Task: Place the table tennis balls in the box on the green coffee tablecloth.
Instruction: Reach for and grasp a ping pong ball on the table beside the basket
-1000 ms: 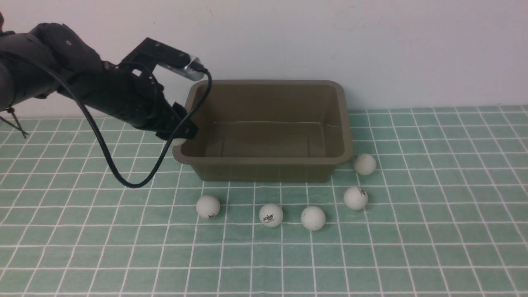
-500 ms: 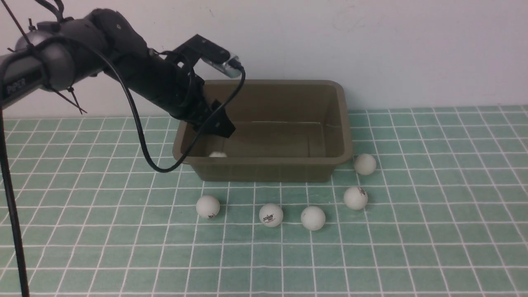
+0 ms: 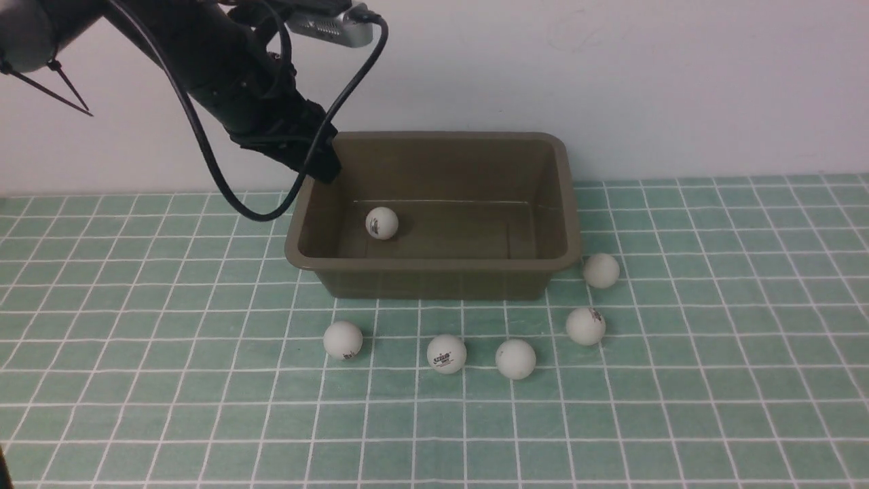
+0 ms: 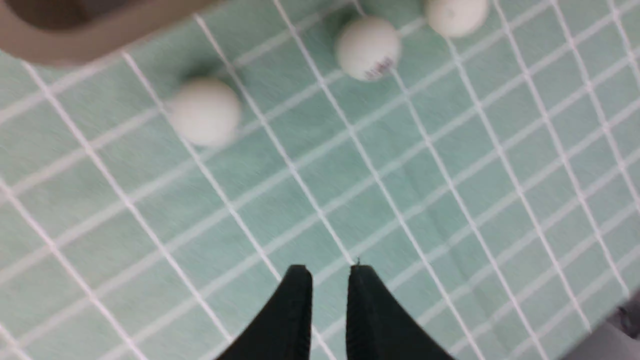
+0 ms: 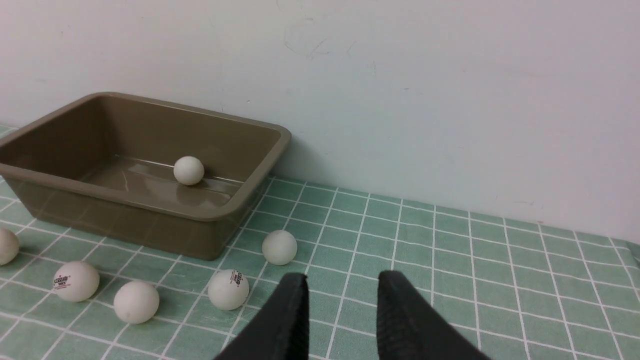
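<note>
Left hand (image 3: 322, 163), upper left, shut, empty, above box (image 3: 434, 268) corner, likely poised for next pick. One ball (image 3: 381, 223) inside, five on cloth (image 3: 136, 407). Right hand (image 5: 342, 285) part-open, empty.

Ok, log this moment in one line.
box: one ball inside | tablecloth: five balls | left gripper: shut, empty | right gripper: open, empty

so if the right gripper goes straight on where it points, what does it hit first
The right gripper would likely meet the wall first; nearest ball sits off its line. Depth unclear.
</note>
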Available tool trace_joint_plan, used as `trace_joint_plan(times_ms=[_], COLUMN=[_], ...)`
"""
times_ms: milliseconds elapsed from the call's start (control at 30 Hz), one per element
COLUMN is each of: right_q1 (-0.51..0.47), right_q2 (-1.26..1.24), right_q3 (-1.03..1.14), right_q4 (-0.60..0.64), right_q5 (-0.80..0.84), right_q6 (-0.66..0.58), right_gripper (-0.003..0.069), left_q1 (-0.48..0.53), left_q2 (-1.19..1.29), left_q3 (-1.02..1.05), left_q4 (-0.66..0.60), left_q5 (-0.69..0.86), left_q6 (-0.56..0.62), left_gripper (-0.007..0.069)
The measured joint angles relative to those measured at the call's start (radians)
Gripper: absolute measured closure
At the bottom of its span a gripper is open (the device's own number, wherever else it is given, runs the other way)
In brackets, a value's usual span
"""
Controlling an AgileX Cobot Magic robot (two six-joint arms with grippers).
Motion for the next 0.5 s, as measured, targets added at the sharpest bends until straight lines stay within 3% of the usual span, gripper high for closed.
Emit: trace_joint_plan(times_ms=[167, 300, 500], right_q1=[0.0, 0.0, 0.0], right_q2=[0.0, 0.0, 0.0], right_q3=[0.0, 0.0, 0.0], right_q4=[0.0, 0.0, 0.0], right_q5=[-0.002, -0.012, -0.019], right_q6=[0.0, 0.0, 0.0], right_gripper=[0.047, 0.047, 0.047], left_q1=[0.0, 0.0, 0.0], left_q2=[-0.123, -0.15, -0.148], left_q3=[0.221, 0.451, 0.521], left_q4=[-0.105, -0.218, -0.328], left_q5=[-0.007, -0.193, -0.43], left_q6=[0.039, 0.089, 0.251], left_gripper=[0.0535, 0.0531, 0.0449])
